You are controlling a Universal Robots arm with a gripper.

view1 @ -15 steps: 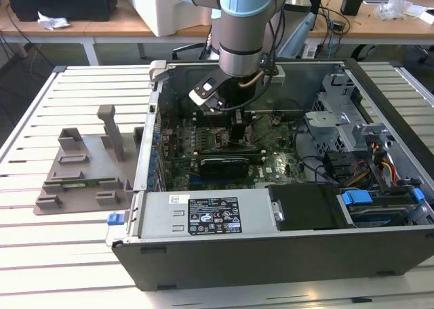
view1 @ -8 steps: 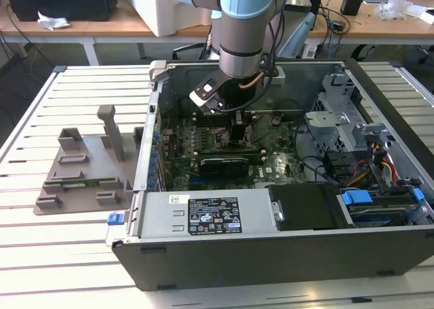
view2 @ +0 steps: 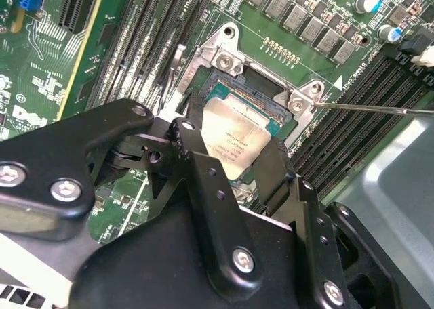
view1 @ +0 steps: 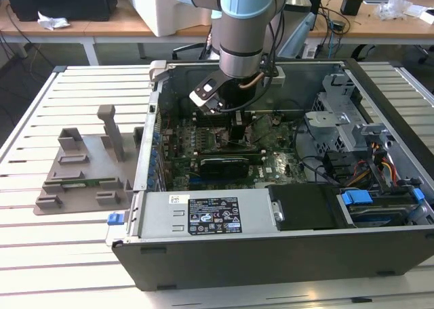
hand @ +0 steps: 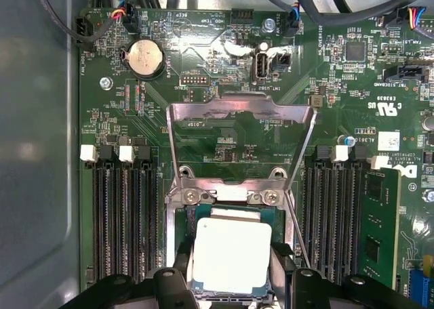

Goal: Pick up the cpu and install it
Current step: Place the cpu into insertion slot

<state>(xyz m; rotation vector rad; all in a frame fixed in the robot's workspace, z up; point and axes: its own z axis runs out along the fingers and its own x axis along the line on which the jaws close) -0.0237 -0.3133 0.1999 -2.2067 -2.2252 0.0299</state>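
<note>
The cpu (hand: 232, 253), a small square chip with a shiny silver top and thin green rim, sits between my gripper's (hand: 230, 276) black fingers (hand: 180, 276), low over the open motherboard socket (view2: 230, 62). In the second wrist view the cpu (view2: 236, 134) looks slightly tilted over the socket, with my gripper (view2: 234, 158) shut on its two sides. The socket's metal load plate (hand: 241, 129) stands flipped open behind it. In the exterior view my gripper (view1: 239, 129) reaches down inside the open computer case (view1: 271, 255).
Memory slots (hand: 125, 221) flank the socket and one memory module (hand: 380, 221) stands beside it. A thin lever rod (view2: 373, 108) sticks out from the socket. A graphics card (view1: 220, 165), a silver box (view1: 203, 214) and drive bays (view1: 339, 126) crowd the case. A grey fixture plate (view1: 85, 170) lies outside.
</note>
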